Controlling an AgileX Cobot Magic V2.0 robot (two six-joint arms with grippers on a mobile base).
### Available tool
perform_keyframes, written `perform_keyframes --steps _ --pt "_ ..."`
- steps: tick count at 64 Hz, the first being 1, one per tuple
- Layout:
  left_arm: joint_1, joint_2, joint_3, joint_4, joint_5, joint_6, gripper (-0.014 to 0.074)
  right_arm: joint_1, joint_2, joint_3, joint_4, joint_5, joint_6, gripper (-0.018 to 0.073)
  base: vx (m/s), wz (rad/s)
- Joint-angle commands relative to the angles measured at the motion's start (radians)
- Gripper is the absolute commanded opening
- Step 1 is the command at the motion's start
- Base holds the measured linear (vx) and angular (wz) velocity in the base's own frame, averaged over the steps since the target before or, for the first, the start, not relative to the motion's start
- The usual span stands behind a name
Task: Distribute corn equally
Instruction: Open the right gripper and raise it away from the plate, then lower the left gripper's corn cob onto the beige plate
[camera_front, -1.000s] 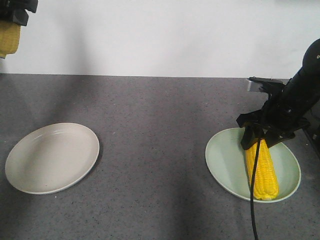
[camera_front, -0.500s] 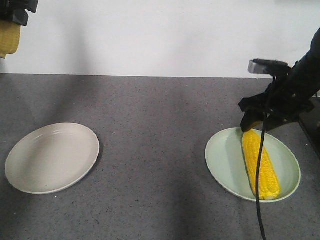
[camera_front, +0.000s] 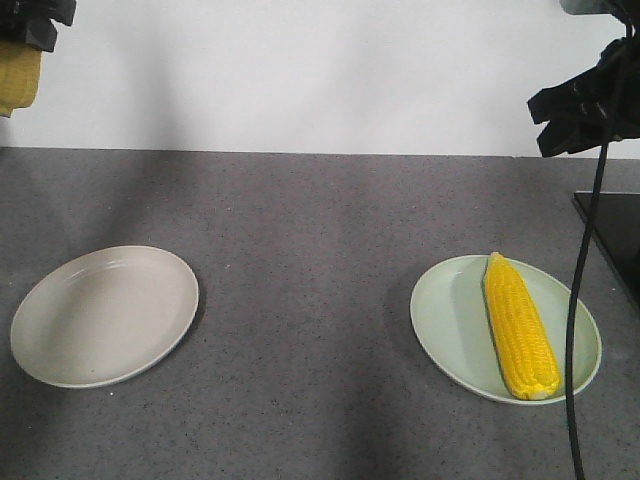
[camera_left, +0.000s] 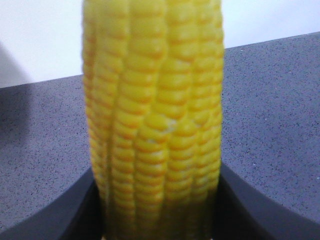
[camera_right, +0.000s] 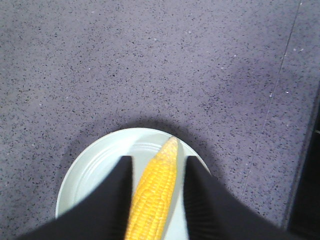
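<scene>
One corn cob (camera_front: 520, 328) lies on the pale green plate (camera_front: 450, 320) at the right, tapered tip toward the back. My right gripper (camera_front: 580, 105) hangs open high above that plate; the right wrist view looks down between its dark fingers (camera_right: 112, 200) at the corn cob (camera_right: 156, 192) and the pale green plate (camera_right: 95, 170) far below. A second corn cob (camera_front: 18, 78) is held at the top left corner by my left gripper (camera_front: 30, 30), well above the counter. In the left wrist view this held corn cob (camera_left: 155, 120) fills the frame between the dark jaws.
A beige plate (camera_front: 105, 315) with nothing on it sits on the grey speckled counter at the left. A black surface (camera_front: 615, 235) borders the counter at the right edge. A black cable (camera_front: 580, 300) hangs from the right arm in front of the green plate.
My right gripper let go of the corn on the green plate and rose up and to the right. The left gripper with its corn has not moved.
</scene>
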Motion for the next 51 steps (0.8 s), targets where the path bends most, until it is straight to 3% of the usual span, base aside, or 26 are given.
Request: perform_keyframes --steps 1,10,23,51 --pt "-0.001 -0.043 -0.023 0.001 -0.055 -0.011 -0.0006 -0.003 -0.054 -0.029 0.013 -0.006 -0.020 -0.0017 0.00 0.00" --pt "-0.001 -0.043 -0.023 0.001 -0.055 -0.011 -0.0006 -0.003 -0.061 -0.029 0.023 -0.013 -0.018 -0.0009 0.00 0.00" --pt "-0.001 -0.043 -0.023 0.001 -0.055 -0.011 -0.0006 -0.003 -0.061 -0.029 0.140 -0.013 0.056 -0.0009 0.00 0.00" --pt "-0.001 -0.043 -0.023 0.028 -0.115 -0.009 -0.0006 -0.003 -0.061 -0.029 0.155 -0.009 0.055 -0.0009 0.00 0.00"
